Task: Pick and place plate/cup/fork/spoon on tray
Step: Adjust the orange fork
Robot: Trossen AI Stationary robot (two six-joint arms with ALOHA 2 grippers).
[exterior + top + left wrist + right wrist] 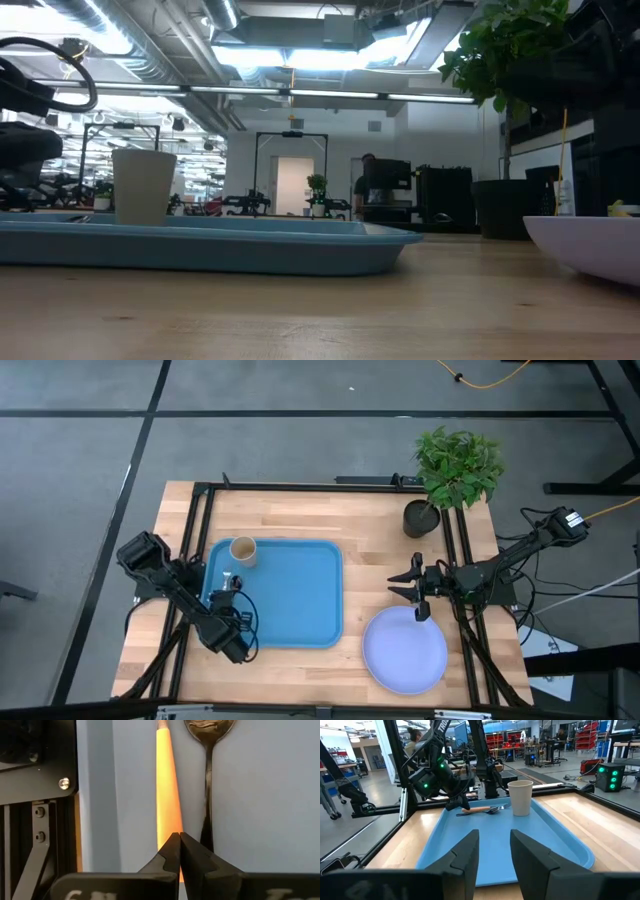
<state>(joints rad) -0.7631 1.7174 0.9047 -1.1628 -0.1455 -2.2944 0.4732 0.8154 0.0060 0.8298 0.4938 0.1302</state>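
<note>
The blue tray lies at the table's centre-left. The tan cup stands upright in its far left corner. The fork, with its orange handle, and the dark spoon lie side by side on the tray floor near its left rim; they also show in the right wrist view. My left gripper is shut, with its tips over the fork handle's free end. The lavender plate rests on the table, right of the tray. My right gripper is open and empty, just beyond the plate's far edge. My left gripper's shut fingertips stand over the free end of the fork's handle, along its length. The handle runs on beneath them and lies flat on the tray. I cannot tell whether the tips touch it.
A black pot with a green plant stands at the table's far right corner. Black frame rails run along the table's left, right and far sides. Bare wood lies between the tray and the plate.
</note>
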